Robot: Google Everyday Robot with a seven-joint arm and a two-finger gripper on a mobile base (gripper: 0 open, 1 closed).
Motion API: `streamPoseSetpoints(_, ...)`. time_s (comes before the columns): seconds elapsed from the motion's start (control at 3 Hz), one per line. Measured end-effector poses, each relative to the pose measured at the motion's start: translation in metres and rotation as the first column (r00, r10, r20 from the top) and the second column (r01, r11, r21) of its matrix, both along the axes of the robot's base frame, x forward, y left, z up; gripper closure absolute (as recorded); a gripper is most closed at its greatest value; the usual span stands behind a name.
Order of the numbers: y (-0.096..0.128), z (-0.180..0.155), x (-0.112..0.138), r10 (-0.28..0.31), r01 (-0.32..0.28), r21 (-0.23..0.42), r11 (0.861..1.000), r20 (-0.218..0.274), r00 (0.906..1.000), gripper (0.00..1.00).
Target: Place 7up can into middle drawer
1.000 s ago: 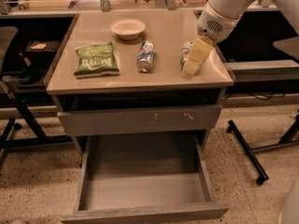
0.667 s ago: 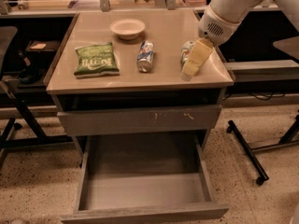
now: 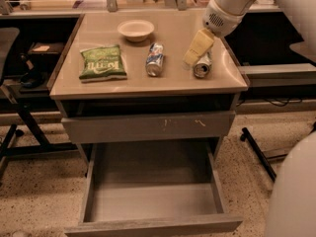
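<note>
We judge the task barely begun: the 7up can (image 3: 202, 66) lies on its side on the desk (image 3: 148, 85), close to the right edge. Our gripper (image 3: 193, 55) hangs just over it; how wide it is set we cannot tell. The middle drawer (image 3: 153, 201) stands open below with nothing in it. The blue can (image 3: 155, 59) lies apart, leaving room.

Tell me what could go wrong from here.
The green and white 7up can lies on its side near the right edge of the tan tabletop; a nudge from the gripper right by it might roll it off. The blue, white and silver can lies nearby and could get bumped. The open grey middle drawer sits well below, so an early release might miss.
</note>
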State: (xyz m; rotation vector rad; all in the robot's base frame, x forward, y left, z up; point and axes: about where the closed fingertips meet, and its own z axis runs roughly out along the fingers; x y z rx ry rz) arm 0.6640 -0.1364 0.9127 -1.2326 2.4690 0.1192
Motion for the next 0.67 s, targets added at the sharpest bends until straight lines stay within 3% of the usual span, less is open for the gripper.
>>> streamPoseSetpoints(0.33, -0.007, -0.007, 0.022, -0.093, 0.093, -0.036, 0.995, -0.009, 0.9956, 0.00)
streamPoseSetpoints(0.67, -0.022, -0.022, 0.039, -0.187, 0.184, -0.075, 0.980, -0.035, 0.9818, 0.00)
